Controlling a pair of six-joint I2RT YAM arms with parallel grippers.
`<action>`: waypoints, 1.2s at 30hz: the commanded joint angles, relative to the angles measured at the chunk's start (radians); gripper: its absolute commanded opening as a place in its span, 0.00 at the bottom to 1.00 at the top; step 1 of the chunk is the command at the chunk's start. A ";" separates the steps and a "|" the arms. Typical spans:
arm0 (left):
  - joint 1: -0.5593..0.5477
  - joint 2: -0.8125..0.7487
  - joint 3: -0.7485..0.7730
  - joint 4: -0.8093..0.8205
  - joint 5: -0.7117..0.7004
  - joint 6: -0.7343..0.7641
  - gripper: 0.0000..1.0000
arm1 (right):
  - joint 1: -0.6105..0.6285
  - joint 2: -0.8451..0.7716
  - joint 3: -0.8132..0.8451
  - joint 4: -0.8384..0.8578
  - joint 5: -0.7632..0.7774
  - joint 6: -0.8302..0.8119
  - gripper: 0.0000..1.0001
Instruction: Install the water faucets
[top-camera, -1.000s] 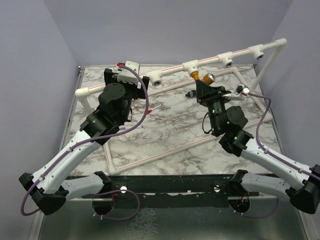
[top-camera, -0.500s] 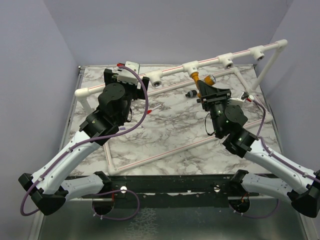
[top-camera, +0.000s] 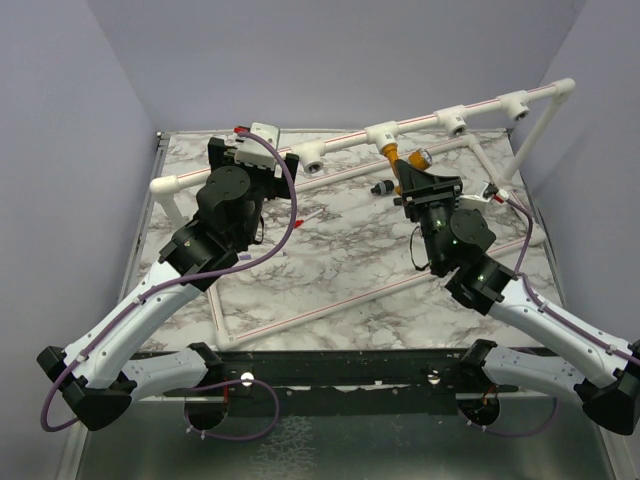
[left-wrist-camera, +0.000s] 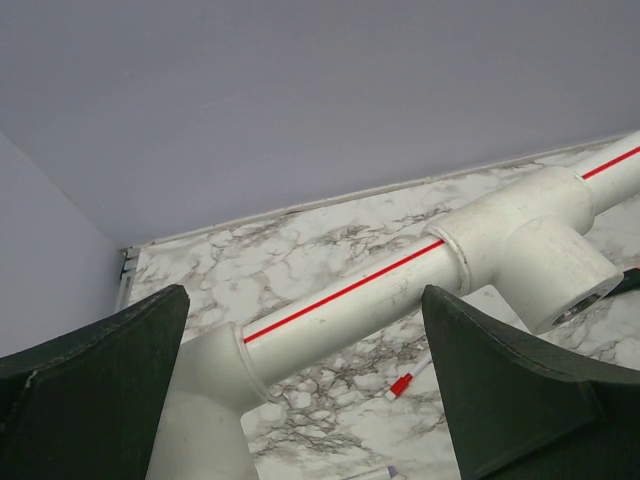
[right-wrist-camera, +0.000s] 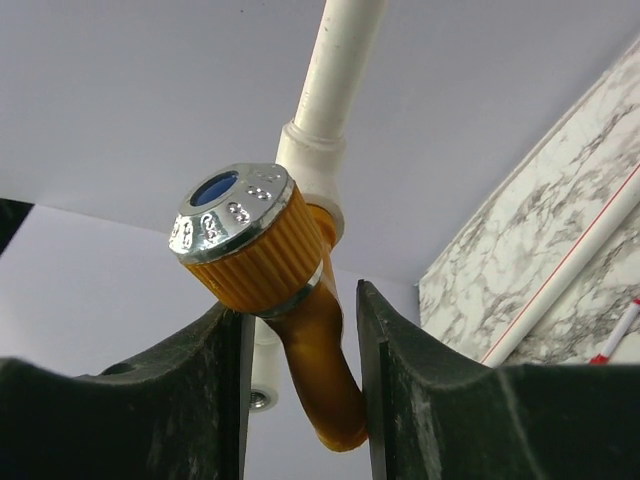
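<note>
- faucet (right-wrist-camera: 265, 255): mustard-orange body with bent spout and silver round cap, seated in a white tee socket (top-camera: 382, 133) on the raised pipe frame (top-camera: 485, 107).
- right pincer (right-wrist-camera: 298, 315): fingers stand apart on either side of the spout; a thin gap shows on one side, so nothing is clamped.
- left pincer (left-wrist-camera: 305, 300): fingers spread wide, holding nothing, facing a second tee socket (left-wrist-camera: 540, 250) on the same frame.
- bench (top-camera: 330, 270): marble-patterned; a thin red-tipped stick (left-wrist-camera: 408, 380) lies on it.

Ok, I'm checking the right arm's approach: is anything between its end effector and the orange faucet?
Nothing visible. The faucet sits between the fingers of the right end effector, its base at the white tee.
</note>
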 joint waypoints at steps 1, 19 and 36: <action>-0.021 0.060 -0.063 -0.185 0.060 -0.094 0.99 | 0.030 0.021 -0.021 -0.102 0.038 0.000 0.19; -0.021 0.055 -0.068 -0.183 0.065 -0.096 0.99 | 0.030 0.006 0.002 0.100 0.116 -0.632 0.60; -0.024 0.051 -0.069 -0.183 0.064 -0.095 0.99 | 0.028 0.061 0.069 0.221 0.119 -0.737 0.60</action>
